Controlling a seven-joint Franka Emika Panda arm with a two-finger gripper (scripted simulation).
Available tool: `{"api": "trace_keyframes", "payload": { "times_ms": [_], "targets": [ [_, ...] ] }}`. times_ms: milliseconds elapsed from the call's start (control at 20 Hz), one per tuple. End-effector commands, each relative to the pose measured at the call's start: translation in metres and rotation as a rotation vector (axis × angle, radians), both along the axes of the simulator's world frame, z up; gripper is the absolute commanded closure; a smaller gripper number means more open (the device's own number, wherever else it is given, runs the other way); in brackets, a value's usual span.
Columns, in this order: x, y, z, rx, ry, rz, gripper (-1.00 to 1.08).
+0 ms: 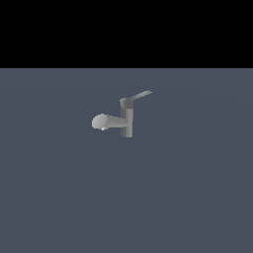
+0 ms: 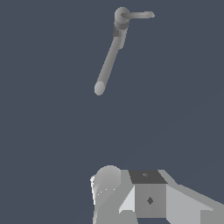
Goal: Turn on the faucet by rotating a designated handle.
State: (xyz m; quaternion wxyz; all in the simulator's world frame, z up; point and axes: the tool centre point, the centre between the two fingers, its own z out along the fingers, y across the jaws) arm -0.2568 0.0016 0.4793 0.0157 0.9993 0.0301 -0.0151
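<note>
The faucet (image 1: pixel 127 121) is small and grey and stands alone on the flat blue-grey ground in the exterior view. Its thick pale spout (image 1: pixel 103 121) points to that view's left. The handle (image 1: pixel 140 95), a thin flat lever, sticks out from the top cap to that view's right, tilted up. The wrist view shows the faucet (image 2: pixel 120 19) from above and some way off, with the handle (image 2: pixel 139 15) and the long spout (image 2: pixel 107 63). Grey parts of my gripper (image 2: pixel 131 192) fill the frame's edge, well apart from the faucet. Its fingertips do not show clearly. The arm is out of the exterior view.
The flat blue-grey ground (image 1: pixel 126 197) stretches all around the faucet. A black band lies beyond its far edge in the exterior view. No other object shows.
</note>
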Motion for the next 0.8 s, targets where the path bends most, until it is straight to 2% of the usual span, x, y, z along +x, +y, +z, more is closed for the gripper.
{"api": "trace_keyframes", "payload": {
  "times_ms": [0, 450, 750],
  "targets": [
    [0.000, 0.000, 0.000, 0.000, 0.000, 0.000, 1.08],
    [0.006, 0.011, -0.002, 0.024, -0.011, 0.003, 1.08],
    [0.007, 0.010, -0.002, 0.025, -0.011, -0.002, 1.08]
  ]
}}
